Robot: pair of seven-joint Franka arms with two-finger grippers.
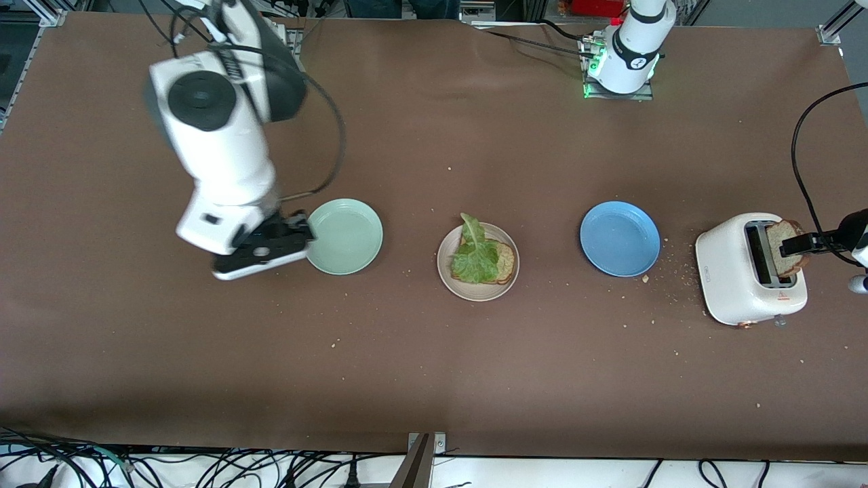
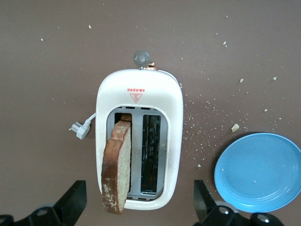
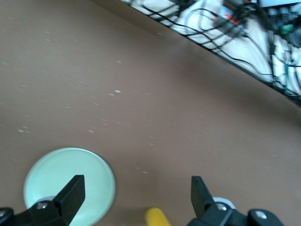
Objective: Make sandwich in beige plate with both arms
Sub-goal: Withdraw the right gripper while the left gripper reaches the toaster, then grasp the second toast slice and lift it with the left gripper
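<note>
Front view: beige plate (image 1: 478, 290) at mid-desk between a mint-green plate (image 1: 346, 236) and a blue plate (image 1: 619, 238), bearing one bread slice (image 1: 504, 263) under a lettuce leaf (image 1: 475, 256); white toaster (image 1: 749, 269) near the left arm's end of the desk with a second slice (image 1: 785, 252) standing in its slot, the left gripper (image 1: 807, 244) over it, the right gripper (image 1: 271, 240) over the desk beside the mint-green plate. Left wrist view: left gripper (image 2: 140, 200) spread wide, holding nothing, fingers (image 2: 73, 201) either side of the toaster (image 2: 138, 96) and its tilted slice (image 2: 117, 167). Right wrist view: right gripper (image 3: 136, 197) wide open and empty above the desk, a yellow object showing between its fingers, mint-green plate (image 3: 70, 176) beneath one finger.
</note>
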